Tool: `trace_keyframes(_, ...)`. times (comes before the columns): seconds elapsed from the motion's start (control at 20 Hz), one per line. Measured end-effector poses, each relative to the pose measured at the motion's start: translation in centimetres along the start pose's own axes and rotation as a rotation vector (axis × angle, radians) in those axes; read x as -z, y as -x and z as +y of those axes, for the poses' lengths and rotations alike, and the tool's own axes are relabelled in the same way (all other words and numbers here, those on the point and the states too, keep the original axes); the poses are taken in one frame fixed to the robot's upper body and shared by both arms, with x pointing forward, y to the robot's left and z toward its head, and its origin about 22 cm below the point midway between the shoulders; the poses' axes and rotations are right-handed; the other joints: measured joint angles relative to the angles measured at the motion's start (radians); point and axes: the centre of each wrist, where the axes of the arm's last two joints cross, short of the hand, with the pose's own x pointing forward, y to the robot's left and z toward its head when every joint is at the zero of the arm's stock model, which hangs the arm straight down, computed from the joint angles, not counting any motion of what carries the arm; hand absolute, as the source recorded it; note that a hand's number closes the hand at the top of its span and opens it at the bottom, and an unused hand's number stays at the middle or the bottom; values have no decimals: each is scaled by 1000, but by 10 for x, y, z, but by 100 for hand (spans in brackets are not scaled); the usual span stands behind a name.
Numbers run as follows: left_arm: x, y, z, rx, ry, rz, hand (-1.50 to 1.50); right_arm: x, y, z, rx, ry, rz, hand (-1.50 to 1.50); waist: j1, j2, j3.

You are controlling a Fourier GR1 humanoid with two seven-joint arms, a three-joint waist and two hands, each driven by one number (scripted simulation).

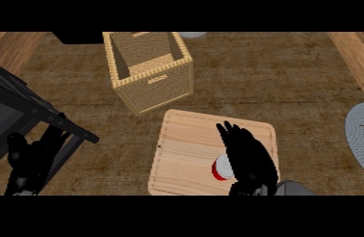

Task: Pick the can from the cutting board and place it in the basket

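A pale wooden cutting board (186, 149) lies at the lower middle of the counter. On its right part stands a white can with a red band (221, 168), mostly hidden by my right hand (249, 156). That hand reaches over the board from the lower edge, its fingers straight and pointing away from me, its palm against the can's right side. The tall wicker basket (153, 84) stands beyond the board's far left corner, and no hand is near it. My left hand (25, 164) rests at the lower left, fingers up.
A dark metal frame (43, 118) slants across the left side, beside my left hand. A grey ribbed plate (356, 135) shows at the right edge. A grey round object (192, 34) and a dark block (78, 37) sit at the far edge.
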Motion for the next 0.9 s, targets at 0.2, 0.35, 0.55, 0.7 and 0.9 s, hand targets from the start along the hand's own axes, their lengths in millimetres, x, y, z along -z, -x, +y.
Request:
trace_keyframes(0.2,0,1,0,3,-2,0,0,0,-2,11,-4,-6,0,-150,-2,-2,2)
trace_keyframes(0.35,0,2,0,2,0,-4,0,5,-1,14,-5,2,9,-150,-1,-2,3)
trace_keyframes(0.55,0,1,0,-2,3,1,0,8,-4,20,-1,-3,10,-150,-1,-2,3)
trace_keyframes(0.7,0,2,0,0,1,-1,0,11,-4,25,-3,-7,21,150,-1,-2,3)
trace_keyframes(0.9,1,1,-1,2,3,-7,0,13,-8,27,-59,19,3,150,3,-1,1)
